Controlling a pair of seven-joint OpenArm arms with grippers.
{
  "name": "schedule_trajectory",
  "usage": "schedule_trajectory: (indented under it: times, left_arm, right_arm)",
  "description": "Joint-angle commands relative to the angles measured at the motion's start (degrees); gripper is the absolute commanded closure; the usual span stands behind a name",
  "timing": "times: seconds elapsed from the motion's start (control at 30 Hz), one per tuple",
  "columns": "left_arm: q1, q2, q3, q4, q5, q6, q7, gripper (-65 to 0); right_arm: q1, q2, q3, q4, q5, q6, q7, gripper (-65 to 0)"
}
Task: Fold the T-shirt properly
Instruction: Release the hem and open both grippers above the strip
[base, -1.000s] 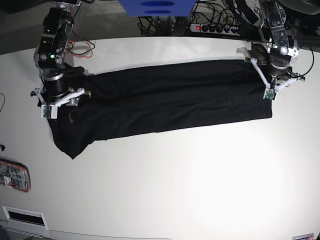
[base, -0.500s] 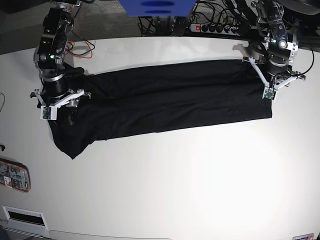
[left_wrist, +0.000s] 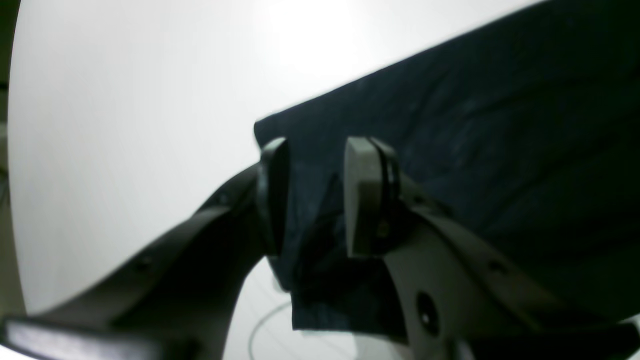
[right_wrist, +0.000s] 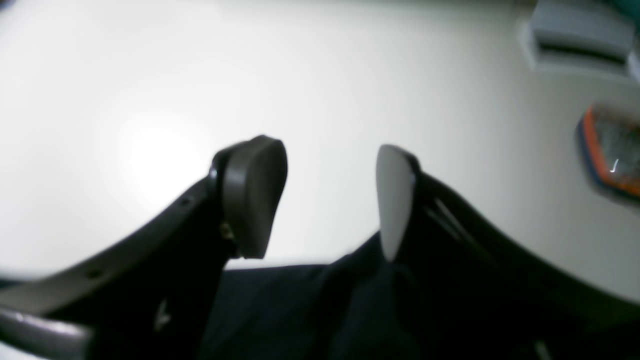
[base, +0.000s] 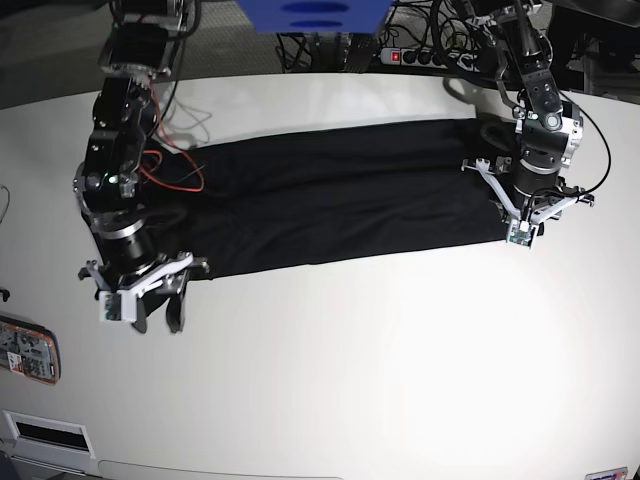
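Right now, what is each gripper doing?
Left gripper: part open above the T-shirt corner, nothing between its fingers.
Right gripper: open, holding nothing, above the T-shirt's edge.

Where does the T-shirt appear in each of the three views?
Base: T-shirt, a long band across the table's far half.
Left wrist: upper right, its corner below the jaws of the left gripper.
Right wrist: bottom centre, below the open jaws.
Shared landmark: white table.
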Motion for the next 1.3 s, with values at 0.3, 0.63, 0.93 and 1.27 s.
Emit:
schedule_trajectory:
  times: [0.3, 0.63, 0.93, 1.27]
  left_arm:
    - [-1.59, -0.68, 2.71, -10.05, -0.01, 0.32, -0.82, -18.3]
    - [-2.47, -6.30, 4.65, -27.73, 0.08, 0.50, -10.75, -18.3]
    - [-3.70, -6.65, 1.92, -27.99, 0.08, 0.50, -10.93, -18.3]
    - [-4.58, -6.57, 1.75, -27.64, 0.26, 0.50, -10.84, -18.4]
  right_arm:
    - [0.17, 0.55, 0.20, -20.35, -0.23, 0.08, 4.03, -31.3]
    - [0.35, 3.10, 0.81, -35.47, -0.32, 0.00, 11.32, -31.3]
    - [-0.18, 3.63, 6.97, -34.42, -0.32, 0.00, 11.15, -31.3]
    - [-0.18, 3.54, 6.88, -21.93, -0.32, 0.00, 7.10, -31.3]
